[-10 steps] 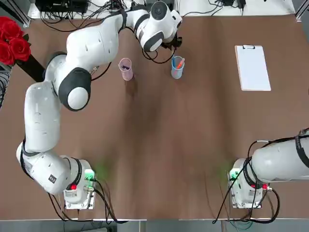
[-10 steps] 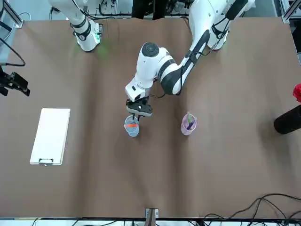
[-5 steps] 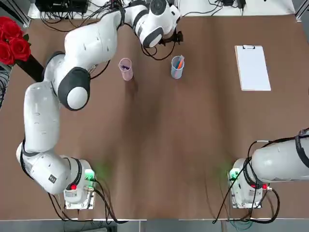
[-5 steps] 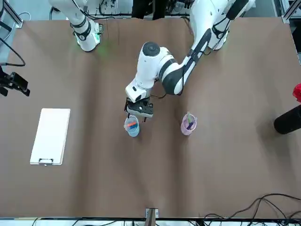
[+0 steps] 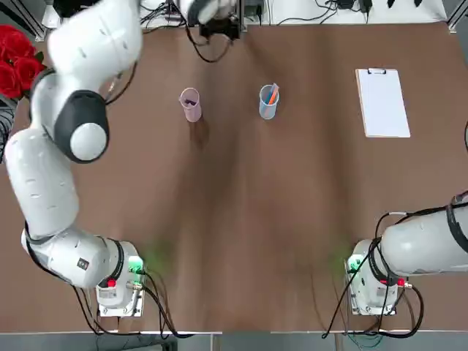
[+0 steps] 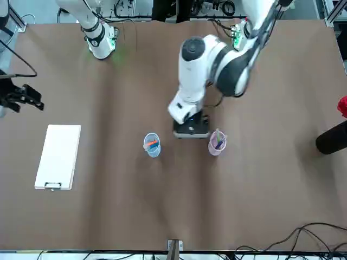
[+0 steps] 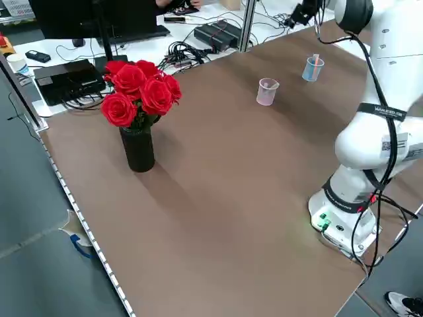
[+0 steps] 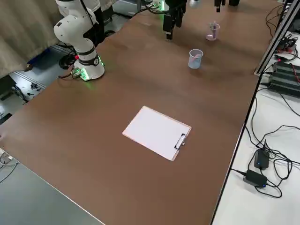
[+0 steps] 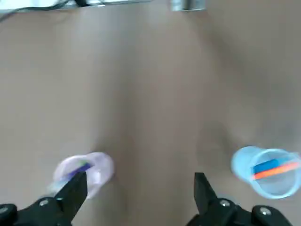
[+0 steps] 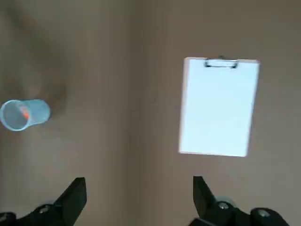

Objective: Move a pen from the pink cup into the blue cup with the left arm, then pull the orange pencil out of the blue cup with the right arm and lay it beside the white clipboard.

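The left gripper (image 6: 191,130) hangs above the far middle of the table (image 5: 241,219), its black fingers (image 9: 70,195) spread wide and holding nothing, placed between the two cups but closer to the pink one as the front view shows it. The pink cup (image 5: 190,104) stands upright toward the far left of centre, with a dark purplish stick leaning inside; whether that is another pen cannot be told. The blue cup (image 5: 268,102) stands upright to its right, well apart from it, and holds both the orange pencil (image 5: 272,94) and the pen (image 9: 266,165), which in the left wrist view lie side by side across its mouth. The white clipboard (image 5: 382,102) lies flat near the far right corner, its clip toward the far edge, with bare tabletop between it and the blue cup and a narrow strip between it and the right edge. The right gripper (image 10: 136,197) is held high over the right side of the table, fingers apart and empty, with the clipboard and blue cup in its wrist view below. The whole near half of the table is open brown surface. A black vase of red roses (image 7: 139,99) stands at the far left edge, well away from the cups. Cables and power bricks (image 8: 258,168) lie beyond the far edge.
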You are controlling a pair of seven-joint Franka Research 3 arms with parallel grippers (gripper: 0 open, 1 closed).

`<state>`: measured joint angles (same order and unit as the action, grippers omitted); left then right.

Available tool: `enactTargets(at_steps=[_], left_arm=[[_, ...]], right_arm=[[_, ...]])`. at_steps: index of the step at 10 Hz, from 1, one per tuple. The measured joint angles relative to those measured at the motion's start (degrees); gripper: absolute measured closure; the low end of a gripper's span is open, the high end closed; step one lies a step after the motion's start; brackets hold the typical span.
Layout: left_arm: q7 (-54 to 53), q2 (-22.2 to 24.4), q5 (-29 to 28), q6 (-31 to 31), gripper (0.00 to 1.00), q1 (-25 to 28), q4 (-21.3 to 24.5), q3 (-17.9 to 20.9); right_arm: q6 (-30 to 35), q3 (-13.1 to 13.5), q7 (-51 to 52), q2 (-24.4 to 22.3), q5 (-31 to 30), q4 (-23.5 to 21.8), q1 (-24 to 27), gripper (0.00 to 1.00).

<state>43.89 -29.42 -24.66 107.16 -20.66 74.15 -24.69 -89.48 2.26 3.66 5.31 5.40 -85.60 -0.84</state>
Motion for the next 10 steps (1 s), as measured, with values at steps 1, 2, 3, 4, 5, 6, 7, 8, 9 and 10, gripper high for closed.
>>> enactTargets(at_steps=[1,2,3,4,5,6,7,8,9,10], left_arm=[[-3.76,1.64,0.69,-2.42,0.00,4.10,0.21,-2.30],[-8.18,3.27,2.96,-3.86,0.00,8.48,0.34,-3.91],[-12.83,5.19,5.24,-4.96,0.00,11.57,0.62,-3.73],[-16.62,7.53,8.75,-5.55,0.00,13.26,1.22,-1.58],[-20.73,10.31,13.19,-6.02,0.00,13.65,2.09,2.75],[-25.18,13.44,17.17,-6.22,0.00,13.86,3.69,7.47],[-28.43,16.92,20.53,-6.36,0.00,14.22,6.01,11.62],[-29.88,20.92,22.77,-6.49,0.00,15.07,9.39,14.42],[-30.32,25.15,24.22,-6.50,0.00,16.43,13.37,15.72],[-30.37,28.60,25.41,-6.54,0.00,17.32,16.78,16.96]], right_arm=[[-0.07,0.00,0.00,1.48,3.61,-0.33,-0.03,0.00],[-0.51,-0.01,0.18,3.50,7.50,-0.62,-0.11,0.00],[-1.38,-0.08,1.12,5.80,10.42,-0.69,-0.73,0.00],[-3.13,-0.20,2.39,8.26,11.81,-0.74,-2.71,0.00],[-5.34,-0.33,2.68,10.57,12.09,-0.82,-5.88,0.00],[-7.38,-0.45,2.67,12.96,12.13,-0.96,-9.12,0.00],[-9.36,-0.50,2.65,15.74,12.16,-1.07,-11.69,0.00],[-11.09,-0.53,2.66,18.76,12.74,-1.14,-13.39,0.00],[-12.97,-0.55,2.86,21.86,15.31,-1.18,-14.57,0.00],[-15.69,-0.57,3.28,24.66,18.08,-1.16,-16.03,0.00]])
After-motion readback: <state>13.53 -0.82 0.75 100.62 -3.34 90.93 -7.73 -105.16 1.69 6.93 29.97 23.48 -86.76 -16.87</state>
